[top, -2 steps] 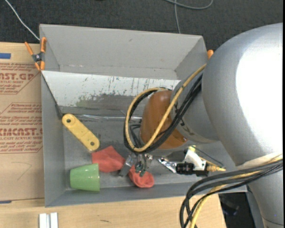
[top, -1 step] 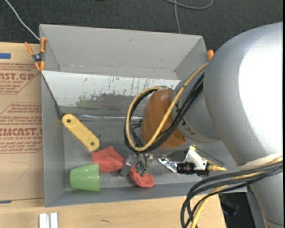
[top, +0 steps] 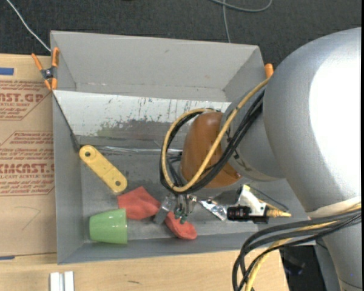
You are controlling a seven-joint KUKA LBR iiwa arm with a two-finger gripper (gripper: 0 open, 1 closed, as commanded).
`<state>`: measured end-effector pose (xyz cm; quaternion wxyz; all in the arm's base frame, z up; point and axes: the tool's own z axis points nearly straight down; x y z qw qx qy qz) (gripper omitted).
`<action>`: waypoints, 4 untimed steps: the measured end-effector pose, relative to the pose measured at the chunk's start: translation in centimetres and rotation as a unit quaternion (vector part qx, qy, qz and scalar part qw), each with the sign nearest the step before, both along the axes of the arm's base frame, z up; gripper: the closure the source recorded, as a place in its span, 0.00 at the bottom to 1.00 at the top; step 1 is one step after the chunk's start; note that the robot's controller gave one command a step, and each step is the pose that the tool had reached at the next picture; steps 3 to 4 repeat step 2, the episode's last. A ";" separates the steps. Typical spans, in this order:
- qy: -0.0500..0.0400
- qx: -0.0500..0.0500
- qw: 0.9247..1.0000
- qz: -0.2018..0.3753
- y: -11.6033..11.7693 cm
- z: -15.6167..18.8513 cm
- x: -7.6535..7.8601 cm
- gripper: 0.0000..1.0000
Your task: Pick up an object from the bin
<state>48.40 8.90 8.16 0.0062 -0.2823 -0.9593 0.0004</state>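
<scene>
pincer (top: 181, 211) low over the smaller red lump (top: 183, 228), perhaps touching it.

green cup (top: 108, 227): landmark, lies on its side
yellow bar (top: 103, 169): flat, hole at each end, slanted, just above the cup
silver wrapper (top: 211, 207): crumpled, well right of the cup
black tool (top: 246, 212): white and yellow parts, farther right of the cup

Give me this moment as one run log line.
gripper: low, front of bin | nearest: small red lump, touching or just above | nearby: larger red lump, green cup, yellow bar
</scene>
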 end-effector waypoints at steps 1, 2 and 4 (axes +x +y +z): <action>0.000 0.000 1.000 0.000 0.0 0.7 0.0 1.00; 0.000 0.000 1.000 0.000 0.0 1.3 0.0 1.00; 0.000 0.000 1.000 0.000 0.0 1.3 0.0 1.00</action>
